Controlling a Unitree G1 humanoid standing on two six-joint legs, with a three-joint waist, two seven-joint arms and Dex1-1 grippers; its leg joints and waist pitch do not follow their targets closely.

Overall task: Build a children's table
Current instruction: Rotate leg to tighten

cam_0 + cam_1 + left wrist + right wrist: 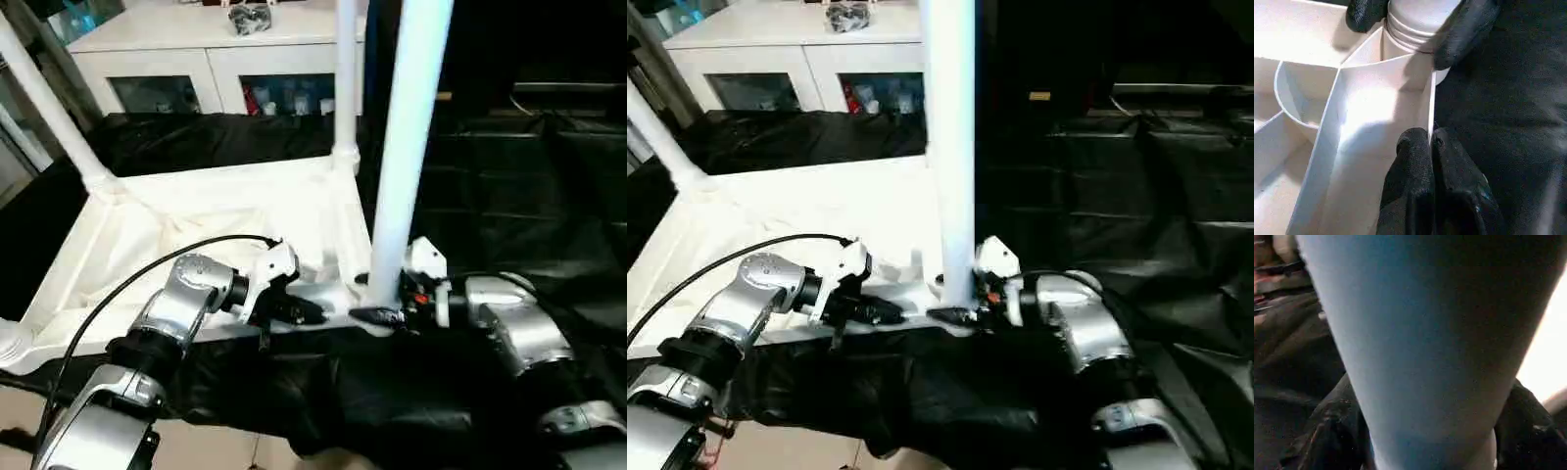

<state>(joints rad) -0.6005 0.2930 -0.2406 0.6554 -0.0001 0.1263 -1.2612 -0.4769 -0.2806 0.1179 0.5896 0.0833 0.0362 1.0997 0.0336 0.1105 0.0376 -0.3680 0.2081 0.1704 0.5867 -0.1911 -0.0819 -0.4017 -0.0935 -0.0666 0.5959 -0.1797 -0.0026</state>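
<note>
The upturned tabletop [196, 220] is lying ribbed side up on a black-draped bench, with legs already rising from its far corners and a white cabinet [211, 59] standing behind. At the near corner, the right gripper [384, 311] is clasping the base of an upright white leg [407, 137], its black fingers [1462, 29] set on either side of the tube where it is meeting the corner socket [1410, 41]. The leg's long axis is standing near vertical, straight up from the socket. The left gripper [1432, 161], fingers pressed together, is pinching the tabletop's near rim just beside that corner, seemingly steadying it. The right arm is the one on the leg, so seating it looks like its job.
</note>
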